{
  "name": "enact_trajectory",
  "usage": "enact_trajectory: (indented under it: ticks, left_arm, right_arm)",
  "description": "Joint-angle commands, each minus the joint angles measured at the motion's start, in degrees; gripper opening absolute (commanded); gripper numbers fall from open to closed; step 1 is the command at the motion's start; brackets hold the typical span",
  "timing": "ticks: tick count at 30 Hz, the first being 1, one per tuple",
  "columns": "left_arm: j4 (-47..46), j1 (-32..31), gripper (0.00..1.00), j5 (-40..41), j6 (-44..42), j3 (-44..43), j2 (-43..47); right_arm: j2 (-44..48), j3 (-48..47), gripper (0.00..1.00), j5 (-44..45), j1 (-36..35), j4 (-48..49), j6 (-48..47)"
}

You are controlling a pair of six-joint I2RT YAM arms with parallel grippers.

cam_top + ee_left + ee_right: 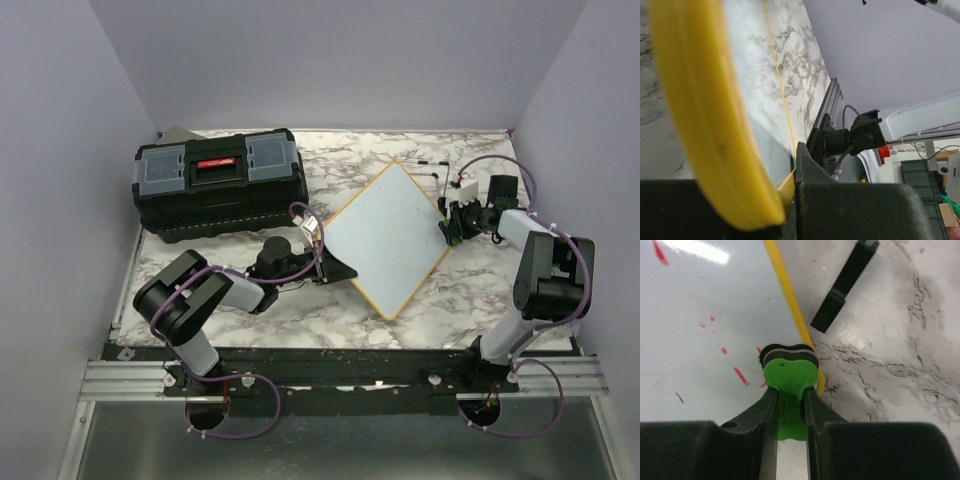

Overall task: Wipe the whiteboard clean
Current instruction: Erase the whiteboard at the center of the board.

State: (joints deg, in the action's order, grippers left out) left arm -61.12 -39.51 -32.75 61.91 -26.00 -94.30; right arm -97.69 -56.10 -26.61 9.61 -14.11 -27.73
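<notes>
Wiping looks to be the step in hand. The right fingers (757, 415) are clenched on a green eraser (790, 372), its dark pad pressed onto the whiteboard (385, 240) right against the yellow frame (785, 285), near the board's right corner. The whiteboard is between the two arms, its left side held up off the marbled surface, turned cornerwise like a diamond. On its near-left edge the left fingers (855, 210) are clamped onto the frame. I take that to be steadying the board while the other arm rubs.

The job is not finished, to my eye. Short red dashes (740, 375) run across the white beside the pad, another red stroke (660, 252) sits further in, and a faint ghosted outline shows around them. The next move calls for carrying the pad inward from the edge and over those dashes with steady downward pressure. The left grip needs to hold firm so the board does not skid or pivot. The pad sits so close to the rim that it could ride up onto the frame instead of the white.

A black toolbox (220, 180) stands at the far left of the surface, apart from the board. Its lid is down and the grey lid compartments are shut, so whatever is inside cannot be seen. A small black strip (845, 287) lies on the marble just beyond the frame; I cannot tell what it is.
</notes>
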Motion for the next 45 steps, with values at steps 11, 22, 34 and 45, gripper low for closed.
enact_trajectory:
  ticks: [11, 22, 34, 45]
  left_arm:
    - [-7.47, -1.51, 0.00, -6.72, -1.79, -1.56, 2.30]
    - [-8.65, -1.60, 0.00, -6.86, -1.54, -1.10, 2.13]
    - [-10.57, -1.62, 0.00, -6.63, -0.64, -1.03, 0.88]
    - [-9.68, -1.65, 0.00, -6.93, -1.18, -0.73, 1.85]
  right_arm:
    - [1.90, -2.57, 0.01, -4.32, -4.97, -6.85, 1.21]
    - [-1.72, 0.35, 0.01, 11.09, -3.29, -1.34, 0.28]
    - [3.64, 0.88, 0.01, -7.90, -9.08, -7.53, -0.17]
    - [-2.06, -1.78, 0.01, 6.08, -1.29, -0.90, 4.49]
